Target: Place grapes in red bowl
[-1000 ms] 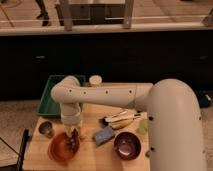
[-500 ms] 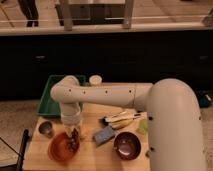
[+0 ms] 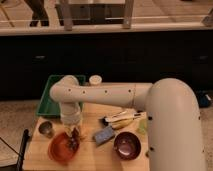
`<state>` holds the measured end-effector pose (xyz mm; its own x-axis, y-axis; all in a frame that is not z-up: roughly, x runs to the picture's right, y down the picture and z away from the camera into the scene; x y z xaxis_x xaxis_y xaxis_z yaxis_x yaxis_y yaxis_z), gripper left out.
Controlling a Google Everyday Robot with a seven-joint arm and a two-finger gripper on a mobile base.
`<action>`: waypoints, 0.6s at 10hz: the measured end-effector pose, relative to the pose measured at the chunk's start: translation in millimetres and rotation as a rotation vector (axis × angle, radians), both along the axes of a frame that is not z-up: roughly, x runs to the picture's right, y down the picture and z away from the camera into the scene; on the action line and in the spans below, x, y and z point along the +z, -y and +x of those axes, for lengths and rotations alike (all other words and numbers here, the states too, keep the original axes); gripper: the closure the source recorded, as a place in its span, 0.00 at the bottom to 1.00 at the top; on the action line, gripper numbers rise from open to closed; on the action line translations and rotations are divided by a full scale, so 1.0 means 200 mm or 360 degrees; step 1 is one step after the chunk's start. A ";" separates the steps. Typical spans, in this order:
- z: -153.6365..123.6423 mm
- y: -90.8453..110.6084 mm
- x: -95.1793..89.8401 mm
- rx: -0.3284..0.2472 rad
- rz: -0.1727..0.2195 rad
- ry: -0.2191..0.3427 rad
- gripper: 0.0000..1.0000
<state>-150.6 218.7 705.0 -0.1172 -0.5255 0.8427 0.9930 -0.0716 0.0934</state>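
Hardly moving since before, the gripper (image 3: 73,131) is hanging over the edge of the red bowl (image 3: 55,150), with the grapes (image 3: 74,142) directly beneath it; whether the jaws are gripping them I cannot tell.

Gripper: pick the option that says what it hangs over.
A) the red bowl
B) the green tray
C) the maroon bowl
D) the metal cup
A: the gripper hangs above the far right edge of the red bowl, with the dark grapes just beneath it. The maroon bowl, metal cup and green tray all lie off to the sides.
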 end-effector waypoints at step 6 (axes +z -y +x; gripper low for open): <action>0.00 0.01 -0.01 -0.0017 0.0001 0.0012 0.65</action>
<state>-151.2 216.8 703.2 -0.1291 -0.5249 0.8413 0.9915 -0.0822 0.1009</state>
